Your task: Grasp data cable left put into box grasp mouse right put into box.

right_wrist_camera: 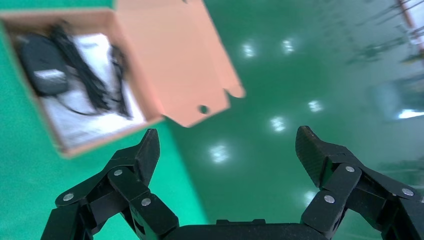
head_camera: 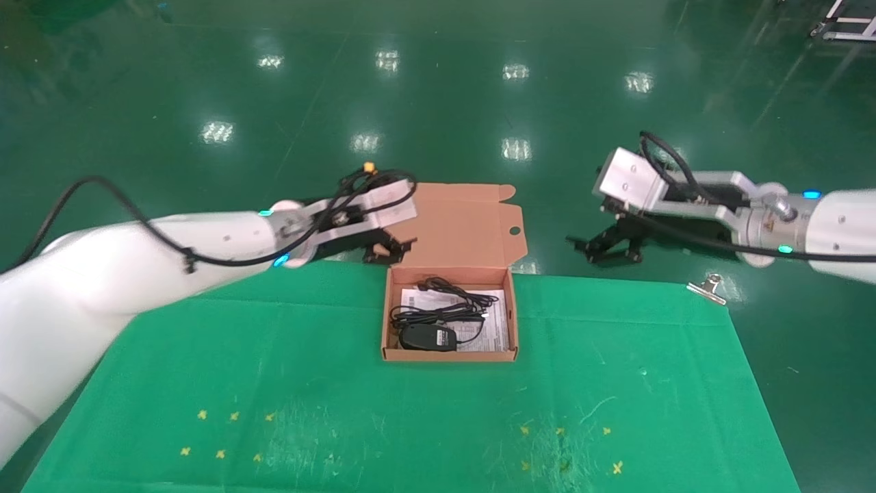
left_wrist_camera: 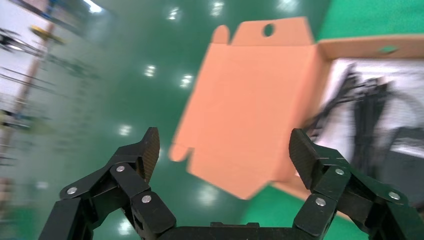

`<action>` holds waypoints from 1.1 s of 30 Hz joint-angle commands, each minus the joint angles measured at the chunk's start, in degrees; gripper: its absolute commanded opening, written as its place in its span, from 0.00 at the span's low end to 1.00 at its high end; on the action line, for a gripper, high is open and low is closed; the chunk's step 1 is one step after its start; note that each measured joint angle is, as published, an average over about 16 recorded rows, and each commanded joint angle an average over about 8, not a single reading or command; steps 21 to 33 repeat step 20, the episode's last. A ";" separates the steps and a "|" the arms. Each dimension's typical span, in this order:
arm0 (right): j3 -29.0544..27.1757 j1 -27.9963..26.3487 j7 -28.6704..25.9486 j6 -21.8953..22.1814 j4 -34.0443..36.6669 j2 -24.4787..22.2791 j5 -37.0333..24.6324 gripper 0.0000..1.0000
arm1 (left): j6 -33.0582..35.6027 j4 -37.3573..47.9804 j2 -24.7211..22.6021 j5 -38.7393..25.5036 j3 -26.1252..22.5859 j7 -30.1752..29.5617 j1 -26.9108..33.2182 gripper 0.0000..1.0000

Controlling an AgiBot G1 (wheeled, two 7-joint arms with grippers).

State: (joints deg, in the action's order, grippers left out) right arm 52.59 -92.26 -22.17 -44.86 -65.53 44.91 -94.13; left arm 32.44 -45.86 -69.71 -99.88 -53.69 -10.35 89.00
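Observation:
The cardboard box [head_camera: 448, 354] stands open at the back middle of the green table, its flap lid [head_camera: 465, 226] raised toward the far side. Inside, on the white sheet, lie the black mouse [head_camera: 428, 337] and a coiled black data cable [head_camera: 445, 301] behind it. My left gripper [head_camera: 390, 250] hovers open and empty just left of the lid. My right gripper [head_camera: 609, 250] hovers open and empty beyond the table's far edge, right of the box. The left wrist view shows the open left gripper [left_wrist_camera: 225, 147] before the lid [left_wrist_camera: 250, 110]. The right wrist view shows the open right gripper [right_wrist_camera: 228, 139], the mouse [right_wrist_camera: 45, 67] and the cable [right_wrist_camera: 82, 70].
A metal binder clip [head_camera: 707, 287] lies at the table's back right corner. Yellow cross marks [head_camera: 226, 435] sit on the green cloth [head_camera: 274, 356] at front left, and more marks [head_camera: 568, 445] at front right. Glossy green floor [head_camera: 438, 103] lies beyond the table.

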 commanded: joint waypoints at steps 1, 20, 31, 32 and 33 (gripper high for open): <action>-1.45 1.21 0.45 -1.62 -0.32 -0.39 2.07 1.00 | 2.12 -1.11 1.38 2.31 1.50 -0.02 -1.09 1.00; -14.09 11.82 4.40 -15.72 -3.10 -3.81 20.13 1.00 | 20.67 -10.76 13.46 22.52 14.62 -0.16 -10.65 1.00; -14.09 11.82 4.40 -15.72 -3.10 -3.81 20.13 1.00 | 20.67 -10.76 13.46 22.52 14.62 -0.16 -10.65 1.00; -14.09 11.82 4.40 -15.72 -3.10 -3.81 20.13 1.00 | 20.67 -10.76 13.46 22.52 14.62 -0.16 -10.65 1.00; -14.09 11.82 4.40 -15.72 -3.10 -3.81 20.13 1.00 | 20.67 -10.76 13.46 22.52 14.62 -0.16 -10.65 1.00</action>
